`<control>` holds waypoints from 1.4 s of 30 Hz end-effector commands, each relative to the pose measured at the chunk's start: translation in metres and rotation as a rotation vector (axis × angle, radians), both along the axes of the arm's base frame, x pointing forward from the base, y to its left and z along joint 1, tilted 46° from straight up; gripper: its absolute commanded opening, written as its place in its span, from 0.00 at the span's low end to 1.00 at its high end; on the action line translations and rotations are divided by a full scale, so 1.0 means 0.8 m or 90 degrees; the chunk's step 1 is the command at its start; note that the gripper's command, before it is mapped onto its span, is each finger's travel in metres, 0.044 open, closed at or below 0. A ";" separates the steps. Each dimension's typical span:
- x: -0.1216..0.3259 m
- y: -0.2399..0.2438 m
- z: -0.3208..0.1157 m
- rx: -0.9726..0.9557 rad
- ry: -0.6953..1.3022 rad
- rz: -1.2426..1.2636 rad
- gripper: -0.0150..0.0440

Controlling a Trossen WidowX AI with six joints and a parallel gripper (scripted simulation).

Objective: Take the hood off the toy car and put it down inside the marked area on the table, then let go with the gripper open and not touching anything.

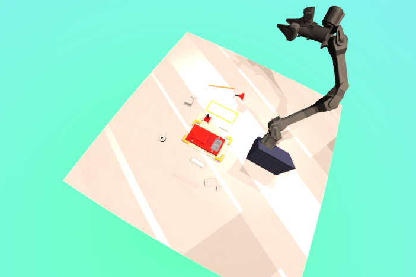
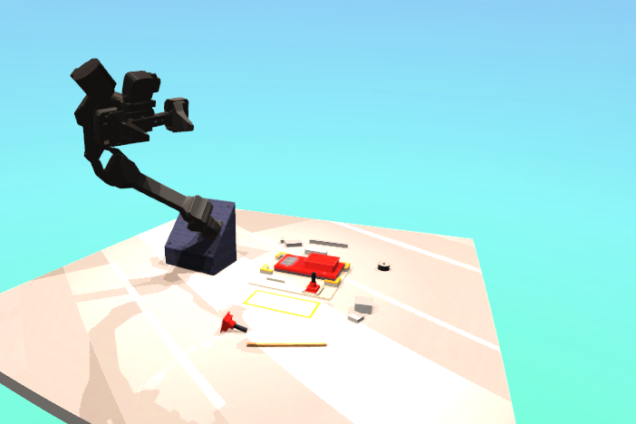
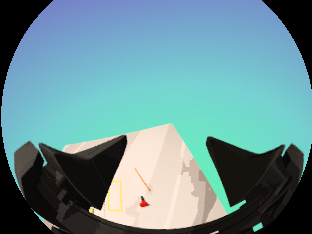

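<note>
The red toy car (image 1: 201,134) (image 2: 322,262) sits between yellow corner pieces, with a grey panel (image 1: 217,144) (image 2: 289,261) showing near one end. I cannot tell which part is the hood. A small red piece with a black stem (image 1: 207,118) (image 2: 313,286) stands beside the car. A similar red piece (image 1: 241,96) (image 2: 227,322) (image 3: 144,203) lies on its side on the table. The yellow marked outline (image 1: 224,107) (image 2: 277,310) (image 3: 121,196) has nothing inside it. My gripper (image 1: 282,22) (image 2: 169,133) (image 3: 167,140) is open and empty, high above the table and away from everything.
An orange rod (image 1: 221,86) (image 2: 286,344) (image 3: 142,179) lies beyond the outline. A small ring (image 1: 162,141) (image 2: 383,266) and grey blocks (image 1: 189,102) (image 2: 363,303) lie around the car. White pieces (image 1: 197,162) lie on its other side. The dark base block (image 1: 270,160) (image 2: 198,249) carries the arm.
</note>
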State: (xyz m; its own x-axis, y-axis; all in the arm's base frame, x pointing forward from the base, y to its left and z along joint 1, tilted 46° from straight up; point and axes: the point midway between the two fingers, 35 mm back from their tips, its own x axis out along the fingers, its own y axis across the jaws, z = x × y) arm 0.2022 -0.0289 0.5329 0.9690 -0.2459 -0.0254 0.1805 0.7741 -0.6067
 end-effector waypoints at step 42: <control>0.242 0.174 -0.582 0.116 0.650 -0.306 1.00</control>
